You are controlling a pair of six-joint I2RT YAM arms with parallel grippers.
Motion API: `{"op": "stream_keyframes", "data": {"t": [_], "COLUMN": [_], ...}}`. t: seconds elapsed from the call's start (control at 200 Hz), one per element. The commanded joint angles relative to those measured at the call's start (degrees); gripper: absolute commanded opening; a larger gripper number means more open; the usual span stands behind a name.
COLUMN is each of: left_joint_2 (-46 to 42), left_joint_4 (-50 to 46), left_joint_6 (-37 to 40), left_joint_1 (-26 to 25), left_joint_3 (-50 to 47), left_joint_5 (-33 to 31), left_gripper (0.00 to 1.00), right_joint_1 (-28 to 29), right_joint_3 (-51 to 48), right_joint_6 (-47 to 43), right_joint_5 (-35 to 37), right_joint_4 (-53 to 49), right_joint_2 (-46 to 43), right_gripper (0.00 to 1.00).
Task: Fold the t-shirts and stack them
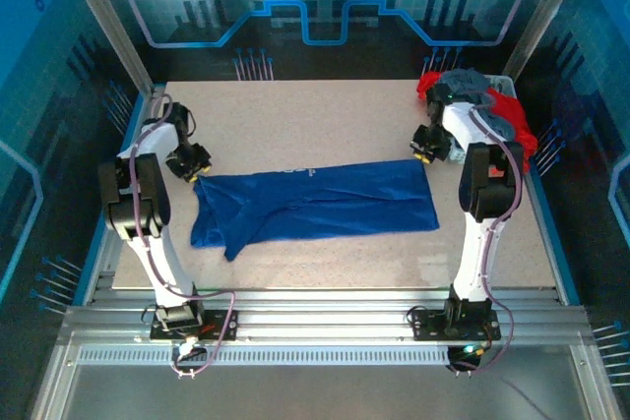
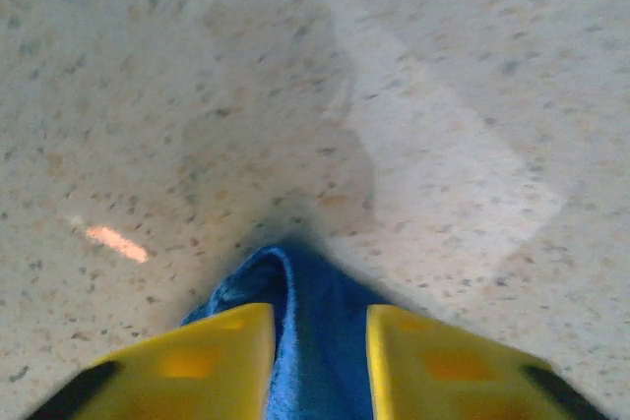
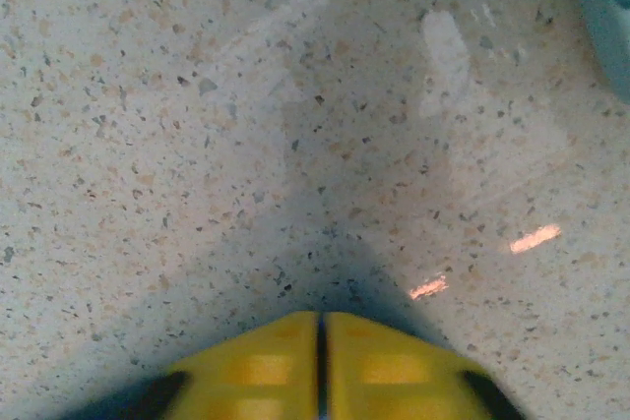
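The blue t-shirt (image 1: 315,206) lies as a long band across the middle of the table (image 1: 295,110), with its left end bunched and trailing toward the near edge. Wide bare tabletop runs from it to the far edge, and a narrower strip lies on its near side. The left gripper (image 1: 197,166) sits at the band's far left corner, its fingers (image 2: 217,361) parted with blue cloth between them. The right gripper (image 1: 425,152) is at the far right corner, its fingers (image 3: 256,366) nearly together, a thin slit between. Red and grey t-shirts (image 1: 517,125) are heaped at the table's far right corner.
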Motion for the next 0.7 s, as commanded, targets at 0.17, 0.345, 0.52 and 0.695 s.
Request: {"op": "stream_keyframes", "data": {"t": [0.17, 0.345, 0.52, 0.695], "left_joint_2": [-13.5, -23.2, -25.4, -25.0], "left_joint_4": [-6.2, -5.6, -3.2, -3.5], "left_joint_6": [-5.1, -13.1, -15.8, -14.2], "left_joint_1": [-1.2, -2.7, -3.6, -3.7], "left_joint_3": [-3.9, -17.2, -25.9, -27.9], "left_joint_5": [3.0, 9.6, 16.0, 13.5], "left_gripper": [0.55, 0.53, 0.54, 0.55], "right_joint_1": [0.2, 0.6, 0.7, 0.3], "right_joint_3": [-4.1, -22.4, -35.7, -38.9], "right_joint_6": [-2.1, 3.1, 9.6, 11.5], "right_joint_5": [5.2, -2.2, -12.2, -12.4], "right_joint_4": [-2.6, 4.1, 13.9, 16.1], "right_joint_2": [-10.7, -22.4, -26.6, -24.7], "right_gripper": [0.47, 0.44, 0.43, 0.41]}}
